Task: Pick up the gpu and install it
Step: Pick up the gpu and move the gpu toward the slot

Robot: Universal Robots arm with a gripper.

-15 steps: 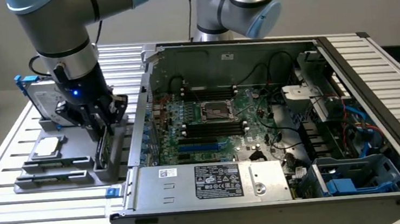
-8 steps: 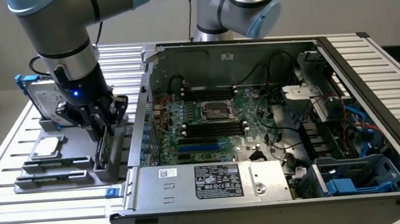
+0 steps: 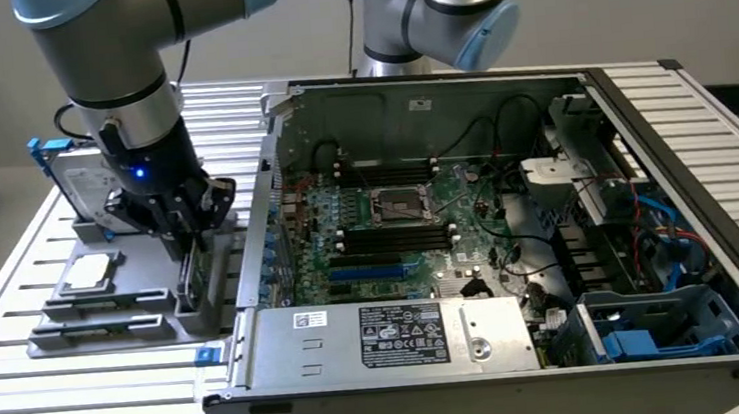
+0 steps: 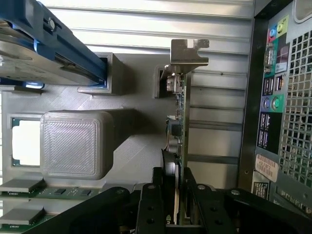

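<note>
- The gripper (image 4: 174, 171) is down over the gpu (image 4: 179, 112), with one black jaw on each side of the thin card. Both jaws are closed on its faces, pressing on it.
- The gpu stands on its long edge, upright, in a slot of a gray printed fixture (image 4: 131, 141). It is outside the computer case (image 4: 273, 97) and not installed.
- The card's black rounded cooler faces away from the case and its green board faces toward it. The silver end bracket (image 4: 187, 53) is at the end farthest from the jaws.
- In the exterior view the gripper (image 3: 185, 245) hangs straight down from the arm (image 3: 117, 68). The gpu (image 3: 190, 283) is a narrow vertical strip under it, just beside the case wall on the exterior view's left.
- The fixture (image 3: 113, 335) also holds a square silver processor chip (image 3: 90, 274) lying flat. Memory modules (image 3: 100, 303) lie in slots near it.
- A hard drive with blue rails (image 3: 73, 183) stands at the back of the fixture.
- The case lies open on a slatted aluminium table (image 3: 38, 397). It shows the motherboard (image 3: 397, 215) and a silver power supply (image 3: 381, 336) along its near edge.
</note>
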